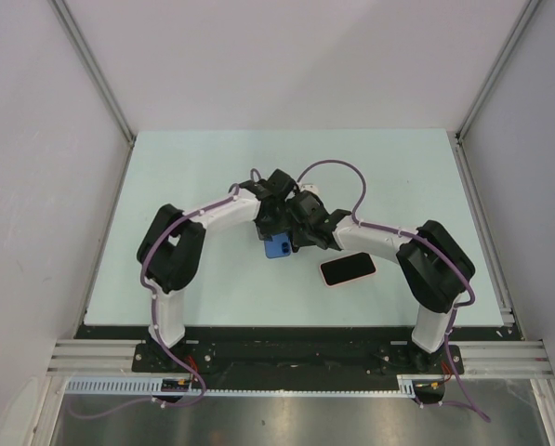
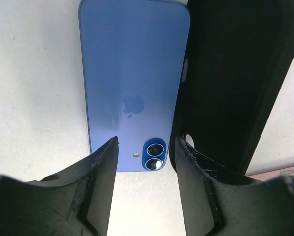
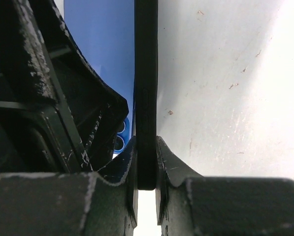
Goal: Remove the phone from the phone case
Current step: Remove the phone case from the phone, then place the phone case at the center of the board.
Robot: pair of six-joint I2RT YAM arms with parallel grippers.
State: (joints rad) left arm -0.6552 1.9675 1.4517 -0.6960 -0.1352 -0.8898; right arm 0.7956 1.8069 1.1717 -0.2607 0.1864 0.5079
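Note:
The blue phone (image 2: 132, 73) lies back-up on the pale table, bare, its twin camera lenses near my left gripper. The black phone case (image 2: 225, 83) stands on edge just right of it, empty side facing the phone. My left gripper (image 2: 146, 142) hovers open over the phone's camera end, with only phone and table showing between its fingers. My right gripper (image 3: 146, 142) is shut on the thin black wall of the phone case (image 3: 146, 73), with the phone (image 3: 97, 44) to its left. From above, both grippers meet mid-table and only a corner of the phone (image 1: 277, 247) shows.
A second phone with a dark screen and pink rim (image 1: 348, 268) lies on the table (image 1: 203, 167) just right of the grippers, in front of the right arm. White walls and metal posts close in the table on three sides.

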